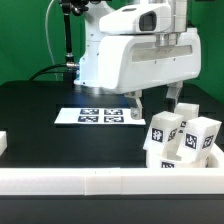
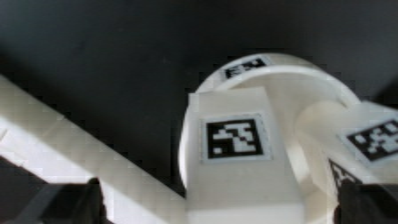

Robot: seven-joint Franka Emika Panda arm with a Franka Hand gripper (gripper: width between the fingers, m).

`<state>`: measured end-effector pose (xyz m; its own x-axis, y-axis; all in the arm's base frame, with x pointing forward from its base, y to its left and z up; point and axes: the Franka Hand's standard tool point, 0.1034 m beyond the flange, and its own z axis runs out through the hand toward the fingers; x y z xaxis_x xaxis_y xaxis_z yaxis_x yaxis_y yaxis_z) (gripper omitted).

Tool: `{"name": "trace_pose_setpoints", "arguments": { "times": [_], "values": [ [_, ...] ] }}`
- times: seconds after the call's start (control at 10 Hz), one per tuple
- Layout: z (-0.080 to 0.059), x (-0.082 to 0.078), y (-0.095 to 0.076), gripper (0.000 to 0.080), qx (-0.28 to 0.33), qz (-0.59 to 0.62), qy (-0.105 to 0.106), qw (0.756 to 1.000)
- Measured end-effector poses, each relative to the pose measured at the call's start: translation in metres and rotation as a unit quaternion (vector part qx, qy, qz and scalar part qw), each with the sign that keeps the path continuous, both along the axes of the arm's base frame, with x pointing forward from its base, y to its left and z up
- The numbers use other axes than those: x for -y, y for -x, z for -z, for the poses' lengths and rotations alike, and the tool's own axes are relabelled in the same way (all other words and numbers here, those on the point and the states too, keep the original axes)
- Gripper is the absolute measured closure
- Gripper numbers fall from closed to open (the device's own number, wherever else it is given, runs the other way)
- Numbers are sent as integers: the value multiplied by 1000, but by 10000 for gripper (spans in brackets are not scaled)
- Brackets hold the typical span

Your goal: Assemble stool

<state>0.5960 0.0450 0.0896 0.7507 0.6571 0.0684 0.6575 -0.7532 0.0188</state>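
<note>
Below our gripper point(image 1: 156, 108), the stool legs point(image 1: 180, 137) are standing bunched upright on a round white piece, probably for support. We are hovering just above them with fingers spread apart and holding nothing, seemingly lining up a grasp. Behind our gripper, the marker board point(image 1: 95, 116) is lying flat. No containers are showing; the wrist view is showing two tagged legs point(image 2: 235, 135) close by.

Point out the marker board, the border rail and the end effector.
marker board point(image 1: 98, 116), exterior view, its middle.
border rail point(image 1: 100, 182), exterior view, top face.
end effector point(image 1: 155, 108), exterior view, midway between fingertips.
</note>
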Motion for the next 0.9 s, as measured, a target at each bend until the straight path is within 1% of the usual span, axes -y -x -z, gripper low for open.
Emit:
{"name": "trace_pose_setpoints", "arguments": {
  "times": [0.2, 0.6, 0.7, 0.8, 0.9],
  "values": [
    [1, -1, 1, 151, -2, 17, -1, 1000],
    [10, -9, 1, 151, -8, 31, -2, 999],
    [11, -10, 1, 177, -8, 35, -3, 999],
    [11, -9, 1, 177, -8, 36, -3, 999],
    [11, -8, 1, 353, -9, 37, -3, 999]
  ]
}}
